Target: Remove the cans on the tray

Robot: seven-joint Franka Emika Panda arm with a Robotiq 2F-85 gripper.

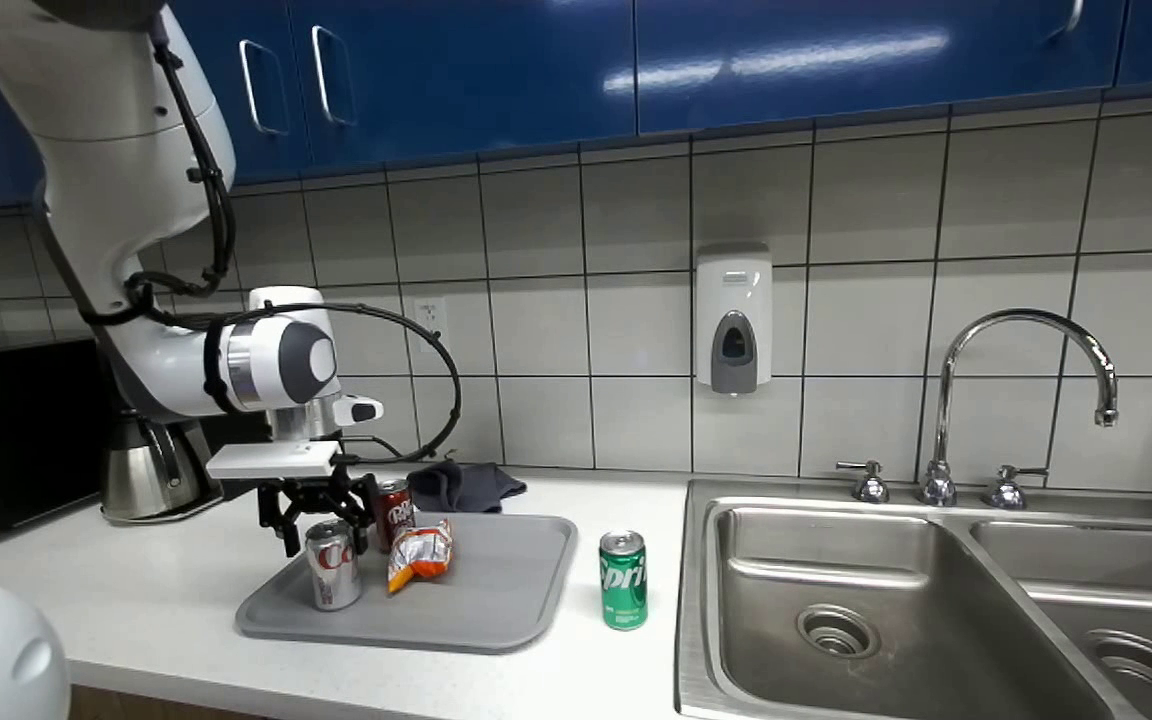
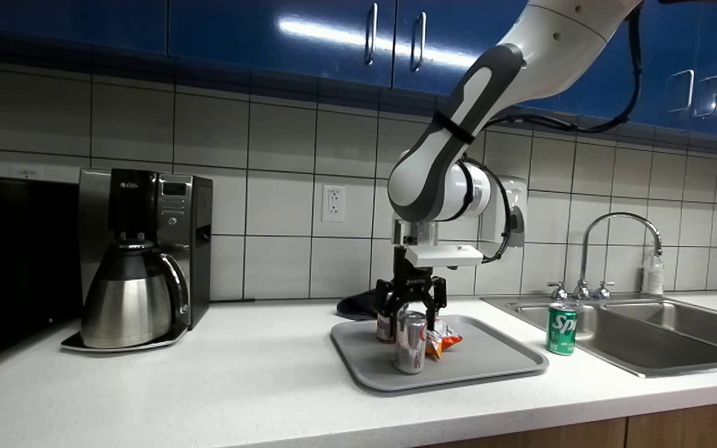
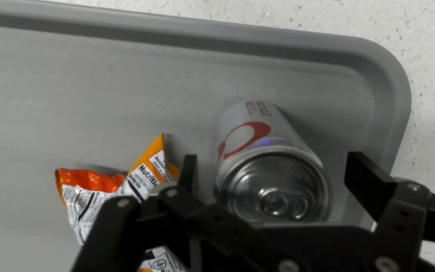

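Observation:
A silver Diet Coke can [image 1: 334, 578] stands upright near a corner of the grey tray [image 1: 508, 570]. My gripper [image 1: 326, 540] is open above the tray, with one finger on each side of the can's top. In the wrist view the can [image 3: 246, 130] is between the spread fingers [image 3: 274, 166], with a gap on both sides. A dark red Dr Pepper can [image 1: 395, 512] stands behind on the tray, partly hidden by the gripper; it also shows in an exterior view [image 2: 385, 330]. A green Sprite can [image 1: 623, 585] stands on the counter, off the tray.
An orange and white snack bag [image 3: 142, 181] lies on the tray close beside one finger. A dark cloth [image 1: 466, 487] lies behind the tray. A steel sink [image 1: 836, 560] with a faucet [image 1: 946, 400] is beyond the Sprite can. A coffee maker [image 2: 140, 261] stands on the opposite side.

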